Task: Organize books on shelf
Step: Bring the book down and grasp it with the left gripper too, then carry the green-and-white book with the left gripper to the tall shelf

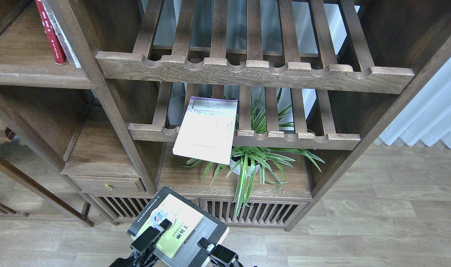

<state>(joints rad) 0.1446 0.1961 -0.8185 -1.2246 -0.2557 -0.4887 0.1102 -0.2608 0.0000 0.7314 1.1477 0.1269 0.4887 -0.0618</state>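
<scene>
— Yellow-green and grey, that thick book (178, 231): who has it?
— Both. The left gripper (151, 234) has a finger on its cover, the right gripper (207, 247) meets its lower edge; how wide either stands, I cannot tell.
— Step?
— Handing over from right to left, I judge. Next: lift it up and left to the shelf (32, 70) beside the red book (51, 35).

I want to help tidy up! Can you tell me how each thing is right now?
Yellow-green book: flat, cover up, between both grippers.
Left gripper: on the book's cover.
Right gripper: at the book's edge.
Pale book: lying tilted on a slatted rack, overhanging.
Red book: upright on the shelf.
Drawer: closed.
Plant: upright.
</scene>
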